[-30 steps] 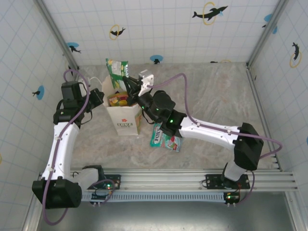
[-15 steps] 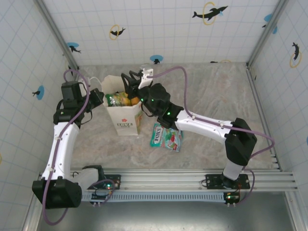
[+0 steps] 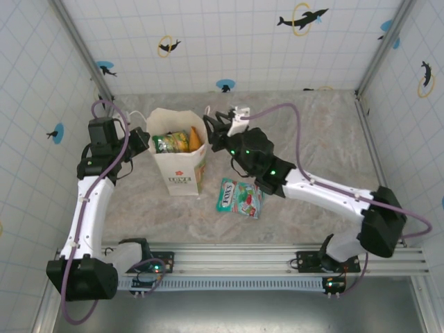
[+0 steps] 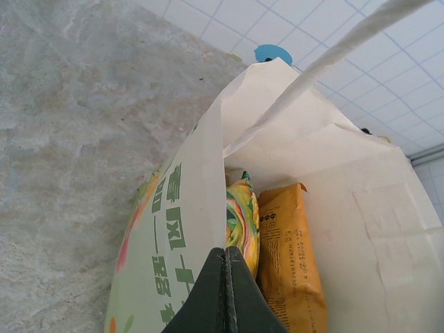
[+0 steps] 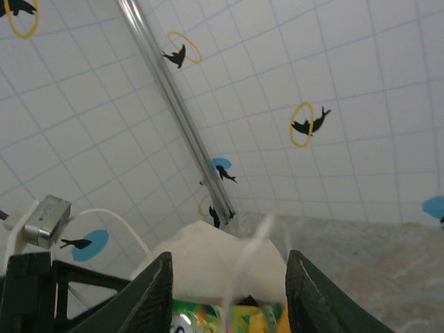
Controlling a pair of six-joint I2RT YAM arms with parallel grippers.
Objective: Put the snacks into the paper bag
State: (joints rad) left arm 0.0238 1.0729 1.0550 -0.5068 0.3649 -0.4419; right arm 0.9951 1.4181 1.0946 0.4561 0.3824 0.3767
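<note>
Snacks (image 3: 173,142) are standing in the paper bag (image 3: 182,177); my left gripper (image 4: 224,260) is pinching its rim, right gripper (image 5: 227,267) is hovering agape beside it, teal packet (image 3: 239,198) lying alongside.

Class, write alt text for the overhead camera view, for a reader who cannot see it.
A white paper bag stands on a marble-look table, green and orange snacks showing in its open top. The left gripper pinches its left rim, while the right gripper hangs open beside its right edge. One teal packet lies on the table near the bag.
</note>
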